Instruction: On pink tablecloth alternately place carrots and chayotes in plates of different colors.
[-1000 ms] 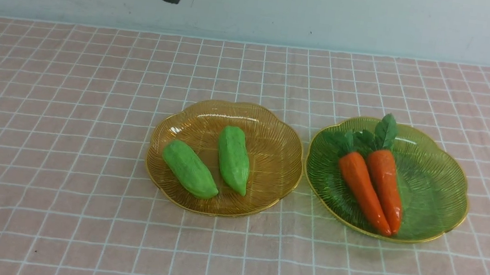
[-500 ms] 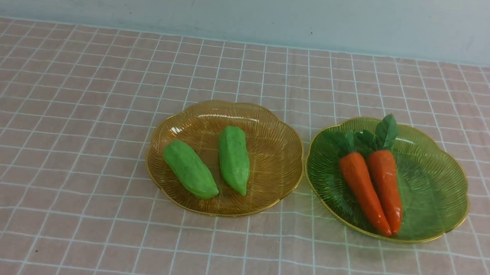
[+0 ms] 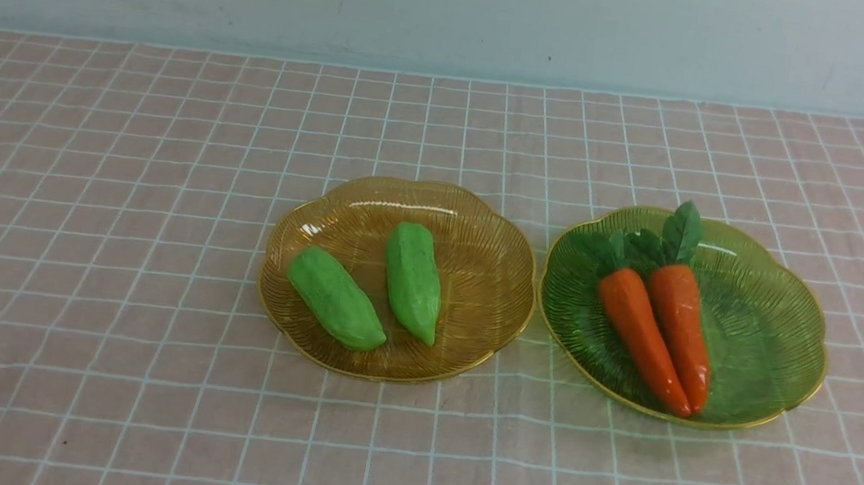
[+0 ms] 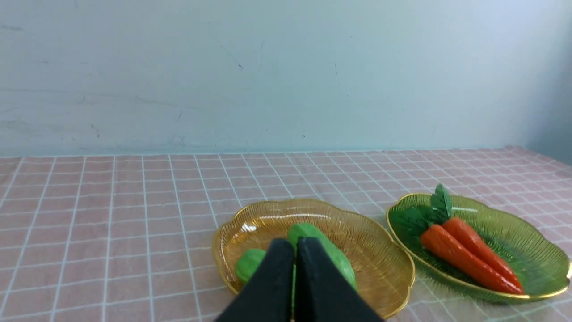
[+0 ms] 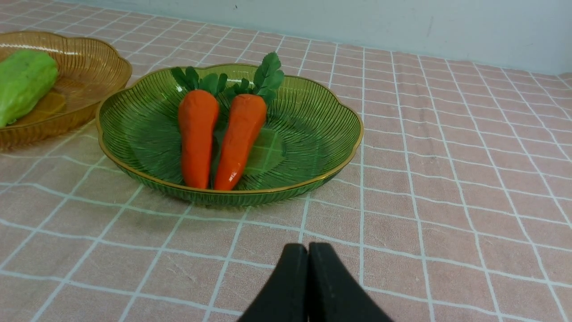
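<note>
1. Front view: I'm seeing both chayotes [image 3: 372, 293] lying in the amber plate [image 3: 485, 282], near the centre of the pink tablecloth [image 3: 156, 406]
2. Both carrots [image 3: 659, 336] are resting in the green plate [image 3: 774, 342], towards the cloth's right edge
3. I'm keeping the left gripper [image 4: 300, 243] and right gripper [image 5: 308, 248] pressed together, both empty
</note>
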Action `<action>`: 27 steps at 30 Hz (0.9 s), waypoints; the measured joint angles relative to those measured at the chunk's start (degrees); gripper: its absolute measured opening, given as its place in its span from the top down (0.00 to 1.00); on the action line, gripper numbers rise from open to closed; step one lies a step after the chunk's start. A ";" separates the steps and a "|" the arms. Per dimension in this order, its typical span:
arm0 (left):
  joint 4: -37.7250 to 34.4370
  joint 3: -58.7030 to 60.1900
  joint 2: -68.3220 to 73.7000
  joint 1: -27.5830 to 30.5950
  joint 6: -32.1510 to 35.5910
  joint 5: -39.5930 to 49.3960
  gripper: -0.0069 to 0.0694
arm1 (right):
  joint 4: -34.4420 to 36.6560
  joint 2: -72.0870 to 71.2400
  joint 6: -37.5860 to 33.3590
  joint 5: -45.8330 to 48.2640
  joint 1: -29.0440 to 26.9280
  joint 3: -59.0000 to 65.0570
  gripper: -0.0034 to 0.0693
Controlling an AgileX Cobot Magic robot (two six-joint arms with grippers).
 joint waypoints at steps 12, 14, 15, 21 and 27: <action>4.06 9.69 -2.64 4.47 1.76 1.41 0.91 | 0.00 0.00 0.00 -0.05 0.00 0.00 0.97; 4.59 10.92 -4.48 6.88 1.76 1.71 0.91 | 0.00 0.00 0.00 -0.05 0.00 0.00 0.97; 4.88 11.80 -5.32 8.29 1.88 1.99 0.91 | 0.00 0.00 0.00 -0.05 0.00 0.00 0.97; 5.47 15.33 -9.00 14.43 2.55 2.37 0.91 | 0.00 0.00 0.00 -0.05 0.00 0.05 0.97; 5.68 16.12 -10.13 17.60 2.49 4.96 0.91 | 0.00 0.00 0.00 -0.05 0.00 0.05 0.97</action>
